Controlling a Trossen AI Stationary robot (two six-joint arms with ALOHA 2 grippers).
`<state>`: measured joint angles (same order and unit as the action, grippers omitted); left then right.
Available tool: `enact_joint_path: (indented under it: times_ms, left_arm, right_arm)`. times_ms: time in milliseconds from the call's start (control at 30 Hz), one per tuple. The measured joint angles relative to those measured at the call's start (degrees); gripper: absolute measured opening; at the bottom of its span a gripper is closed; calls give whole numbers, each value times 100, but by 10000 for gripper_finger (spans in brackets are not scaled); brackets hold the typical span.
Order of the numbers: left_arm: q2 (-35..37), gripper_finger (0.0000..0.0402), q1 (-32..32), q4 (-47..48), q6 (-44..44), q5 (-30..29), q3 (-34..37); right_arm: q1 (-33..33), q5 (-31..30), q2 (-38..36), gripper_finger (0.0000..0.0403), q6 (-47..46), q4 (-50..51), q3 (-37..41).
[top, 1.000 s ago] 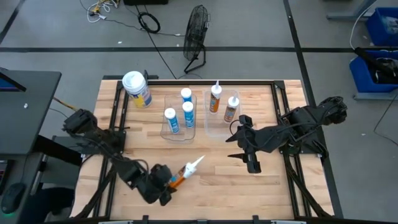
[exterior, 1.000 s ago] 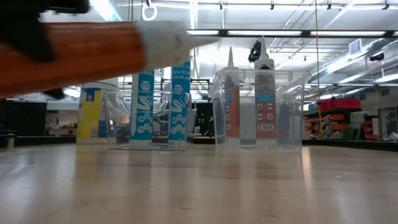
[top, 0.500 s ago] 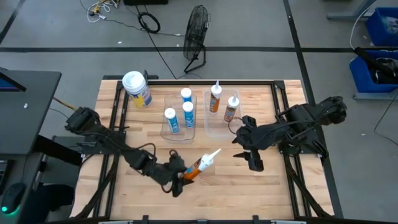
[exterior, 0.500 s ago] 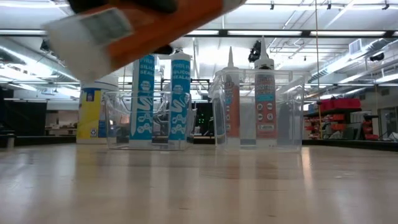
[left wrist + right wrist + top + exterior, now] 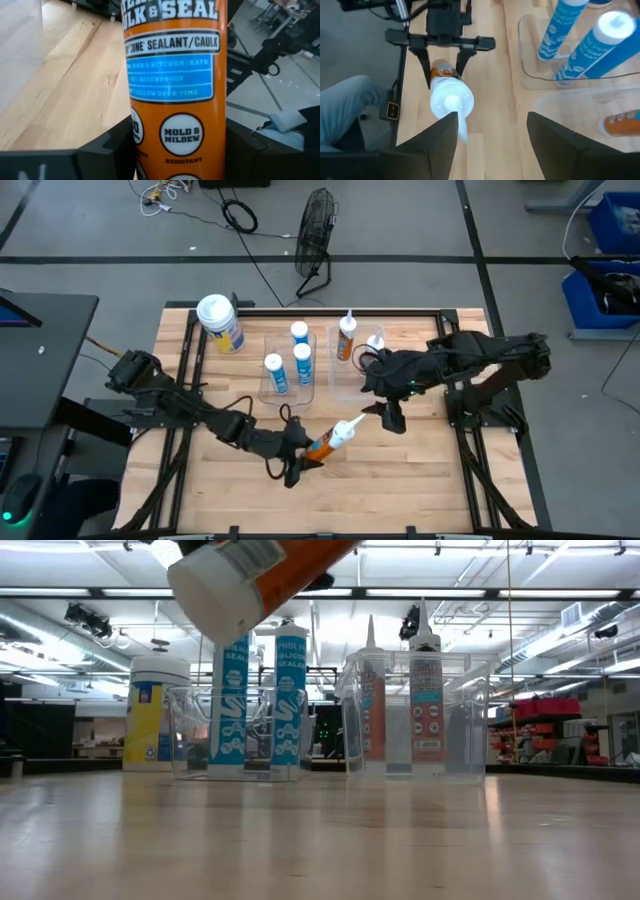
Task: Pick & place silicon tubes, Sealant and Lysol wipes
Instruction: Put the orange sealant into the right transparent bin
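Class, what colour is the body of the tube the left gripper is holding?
Orange, with a blue label panel; the sealant tube shows best in the left wrist view.

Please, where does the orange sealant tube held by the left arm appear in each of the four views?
High view: orange sealant tube, bottom centre.
Low view: top left, tilted.
Left wrist view: centre, filling the frame.
Right wrist view: left of centre, nozzle toward camera.
Shared landmark: the left end effector gripping it.

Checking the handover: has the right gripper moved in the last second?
Yes. The right gripper has shifted slightly toward the far side of the table.
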<state>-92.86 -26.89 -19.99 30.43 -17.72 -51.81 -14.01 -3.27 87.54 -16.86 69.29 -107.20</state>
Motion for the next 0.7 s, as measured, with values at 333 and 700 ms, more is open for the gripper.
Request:
enact_joint_path:
  times_ms: [333,700]
  left_arm:
    - [2,217,8,-55,-108,36,0]
    - [2,218,13,-241,-308,23,0]
  right_arm:
    - [46,568,410,242,133,31,2]
    - [-108,889,471,242,195,19,2]
